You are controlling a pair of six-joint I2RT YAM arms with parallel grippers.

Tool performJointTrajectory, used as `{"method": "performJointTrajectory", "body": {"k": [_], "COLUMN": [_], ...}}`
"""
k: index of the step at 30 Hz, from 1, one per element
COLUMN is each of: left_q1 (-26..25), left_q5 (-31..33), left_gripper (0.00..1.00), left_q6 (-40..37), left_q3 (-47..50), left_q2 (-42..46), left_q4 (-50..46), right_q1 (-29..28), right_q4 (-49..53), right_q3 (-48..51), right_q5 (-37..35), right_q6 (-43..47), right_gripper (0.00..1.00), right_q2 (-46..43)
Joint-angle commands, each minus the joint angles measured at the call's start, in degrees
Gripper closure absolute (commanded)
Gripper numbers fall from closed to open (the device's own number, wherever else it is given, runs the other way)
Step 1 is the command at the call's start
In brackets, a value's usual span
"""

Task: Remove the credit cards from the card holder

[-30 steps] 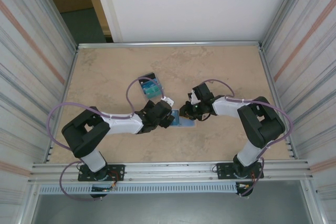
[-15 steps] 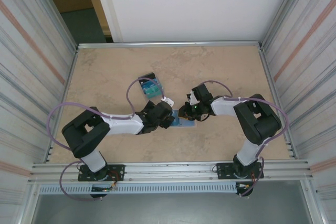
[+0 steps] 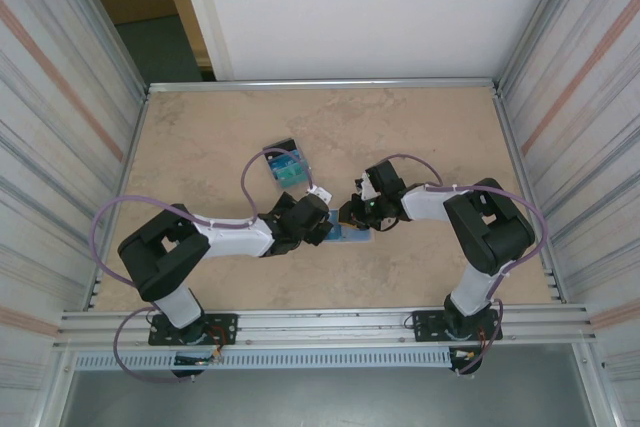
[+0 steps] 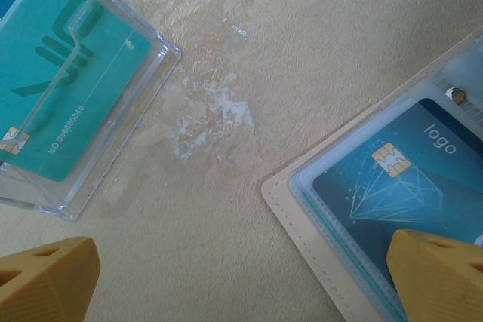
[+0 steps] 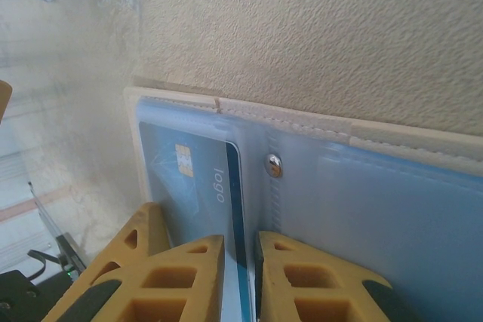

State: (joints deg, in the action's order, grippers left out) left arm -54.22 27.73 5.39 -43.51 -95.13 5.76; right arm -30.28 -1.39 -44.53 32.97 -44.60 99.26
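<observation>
Near middle of tabletop: card holder open flat; blue card inside, thin, stiff, light, likely slick; right gripper pinched narrow over card's edge, not gripping; left gripper wide, one finger over holder's corner; best drawn out flat, holder steadied.

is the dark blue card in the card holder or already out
In: the dark blue card lies tucked in the clear pocket of the open card holder, chip and logo visible.
</observation>
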Motion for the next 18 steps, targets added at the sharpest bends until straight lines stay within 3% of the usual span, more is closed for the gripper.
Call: {"method": "performJointTrajectory", "body": {"k": [1,9,18], "left_q1": [-0.8,-1.2,-1.1], "left_q5": [0.4,1.3,1.4], "left_gripper": [0.01,0.01,0.01], "left_q6": [0.4,1.2,7.4], "left_q3": [0.2,-0.1,1.1], "left_q2": [-0.7,0.5,7.3], "left_q4": [-4.5,-5.9,-7.9], "right_q1": [-0.3,-0.7,-1.7], "right_q4": [-0.8,4.6,9.7], "right_q3": [1.0,0.9,0.8], "right_q5": [2.2,-3.9,-8.5], "right_q6": [-1.0,0.3,1.6], "right_gripper": [0.82,0.8,0.78], "right_q2": [-1.2,-4.9,-8.7]}}
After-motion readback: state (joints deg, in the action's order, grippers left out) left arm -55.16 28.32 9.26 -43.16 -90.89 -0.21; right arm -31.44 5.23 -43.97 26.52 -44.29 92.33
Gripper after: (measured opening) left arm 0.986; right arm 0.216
